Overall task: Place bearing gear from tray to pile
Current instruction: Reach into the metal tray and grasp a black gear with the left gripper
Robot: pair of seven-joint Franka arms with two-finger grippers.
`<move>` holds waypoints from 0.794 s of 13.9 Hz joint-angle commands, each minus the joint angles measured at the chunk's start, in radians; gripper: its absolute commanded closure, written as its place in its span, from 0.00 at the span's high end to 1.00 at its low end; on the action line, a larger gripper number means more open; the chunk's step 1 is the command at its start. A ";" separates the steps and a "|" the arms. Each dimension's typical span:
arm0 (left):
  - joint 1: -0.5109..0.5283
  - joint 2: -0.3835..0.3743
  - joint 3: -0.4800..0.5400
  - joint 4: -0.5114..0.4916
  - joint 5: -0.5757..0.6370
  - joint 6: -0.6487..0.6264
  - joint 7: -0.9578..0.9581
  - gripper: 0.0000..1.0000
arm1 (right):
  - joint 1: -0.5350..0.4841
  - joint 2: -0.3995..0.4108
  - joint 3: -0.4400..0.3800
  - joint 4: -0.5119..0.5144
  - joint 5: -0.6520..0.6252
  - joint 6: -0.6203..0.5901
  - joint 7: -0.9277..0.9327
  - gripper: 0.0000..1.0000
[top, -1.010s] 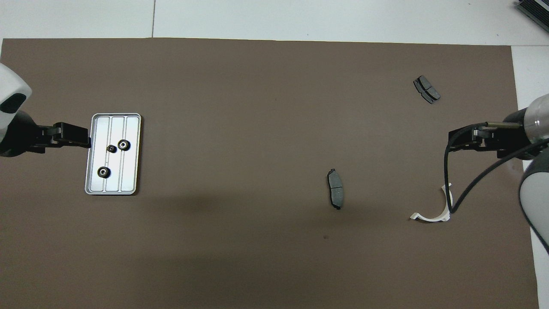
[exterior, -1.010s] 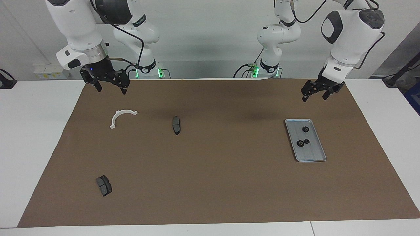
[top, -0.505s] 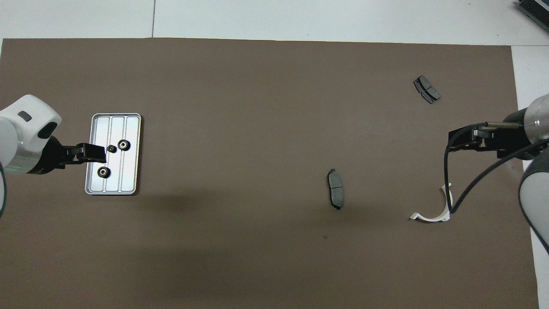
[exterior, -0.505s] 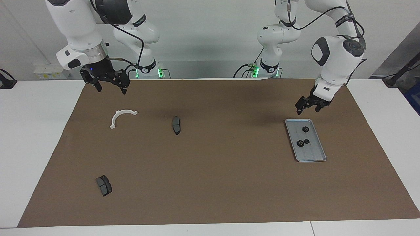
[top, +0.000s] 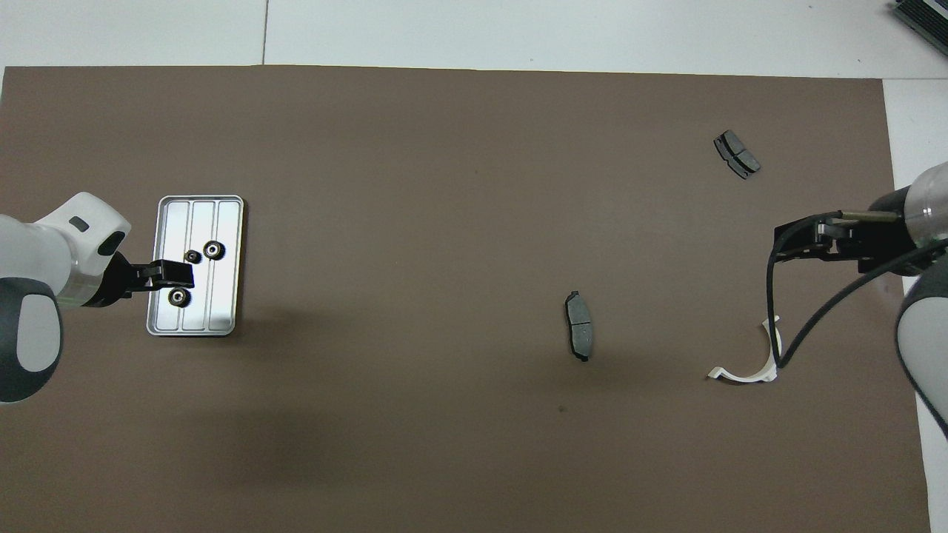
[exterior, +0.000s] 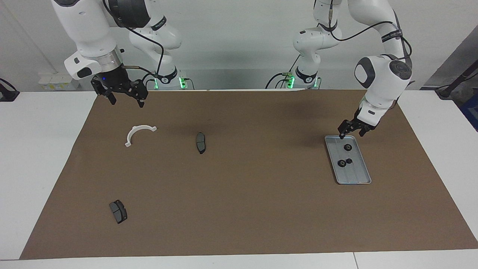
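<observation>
The left tool (exterior: 351, 131) hangs open and empty over the tray (exterior: 357, 178), at its end nearest the robots, lined up to take the bearing gear (exterior: 347, 147) just under it. The right tool (exterior: 125, 100), open and empty, waits above the white bracket (exterior: 139, 133) of the pile on the worktop (exterior: 239, 209).

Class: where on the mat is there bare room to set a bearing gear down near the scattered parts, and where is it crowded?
Bare mat lies between the white bracket, the middle brake pad and the brake pad farthest from the robots. The tray is crowded: three gears, left gripper over it. The right gripper waits.
</observation>
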 commanded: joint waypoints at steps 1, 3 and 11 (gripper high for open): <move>0.015 0.001 -0.006 -0.050 -0.016 0.067 0.037 0.83 | -0.004 -0.023 0.000 -0.031 0.025 0.026 -0.018 1.00; 0.024 0.035 -0.007 -0.050 -0.016 0.073 0.066 0.80 | -0.004 -0.023 0.000 -0.031 0.025 0.026 -0.018 1.00; 0.055 0.077 -0.006 -0.103 -0.016 0.140 0.098 0.69 | -0.004 -0.023 0.000 -0.031 0.025 0.026 -0.018 1.00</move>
